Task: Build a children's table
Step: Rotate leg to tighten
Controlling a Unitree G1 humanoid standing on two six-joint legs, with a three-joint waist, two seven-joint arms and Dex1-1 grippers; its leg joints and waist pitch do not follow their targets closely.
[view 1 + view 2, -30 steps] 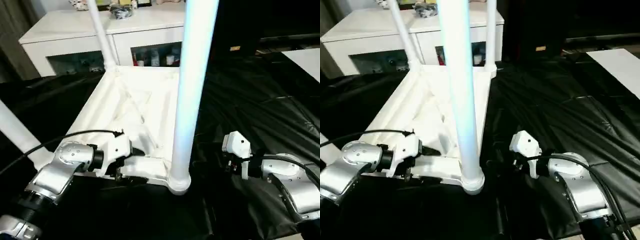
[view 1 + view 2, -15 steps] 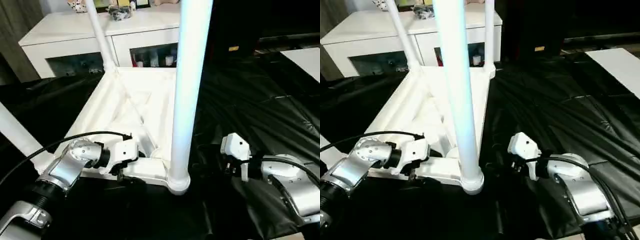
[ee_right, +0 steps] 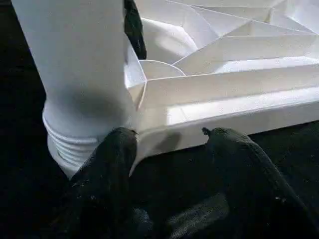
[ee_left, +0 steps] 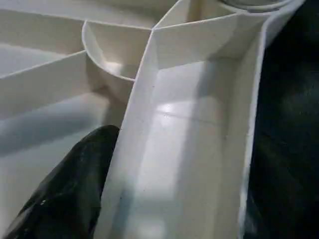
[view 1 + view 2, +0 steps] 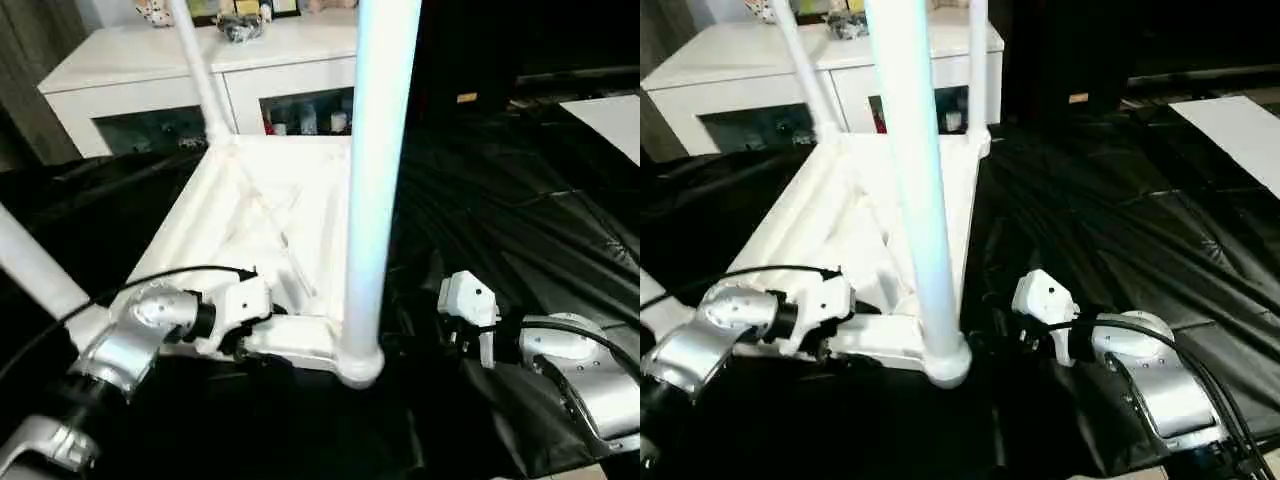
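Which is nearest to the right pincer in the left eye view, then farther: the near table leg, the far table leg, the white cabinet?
1. Near table leg, just left of the right pincer.
2. Far table leg, at the tabletop's far corner.
3. White cabinet, behind it.

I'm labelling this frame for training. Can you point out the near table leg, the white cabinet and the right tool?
near table leg [image 5: 368,200], left eye view: middle of its upright shaft.
white cabinet [image 5: 150,60], left eye view: its flat top.
right tool [image 3: 169,137], right wrist view: midway between its two black fingertips.
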